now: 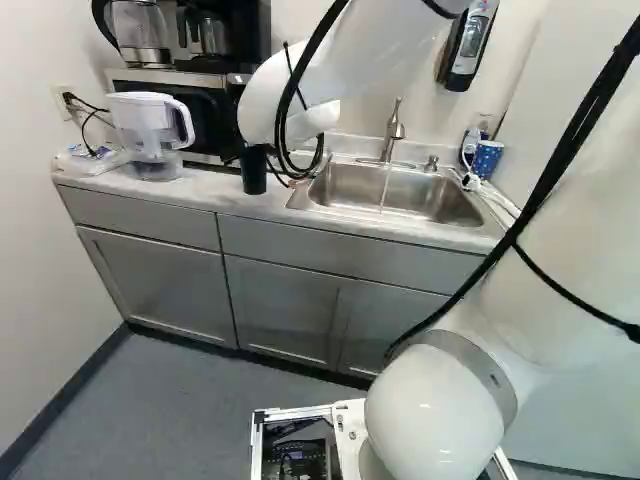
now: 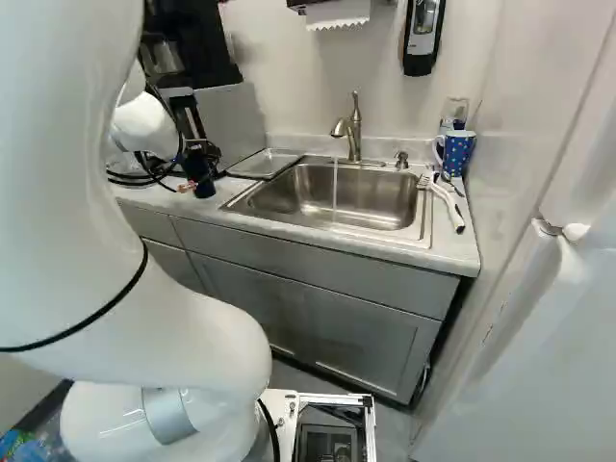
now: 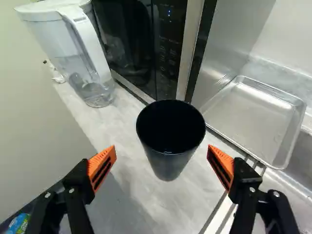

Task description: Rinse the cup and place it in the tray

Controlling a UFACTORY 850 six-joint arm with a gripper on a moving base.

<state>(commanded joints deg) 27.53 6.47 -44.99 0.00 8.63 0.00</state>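
A pitcher (image 3: 80, 51) and microwave (image 3: 129, 41) flank the cup's (image 3: 168, 163) counter (image 3: 122, 129).

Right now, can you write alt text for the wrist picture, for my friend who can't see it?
A black cup stands upright on the counter, ahead of the robot's open jaws with their orange pads. On one side is a clear pitcher with a white lid and handle; on the other, a shiny metal tray, with a microwave behind.

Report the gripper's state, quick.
Gripper: open, holding nothing; the black cup stands upright on the counter, just ahead between the orange pads.
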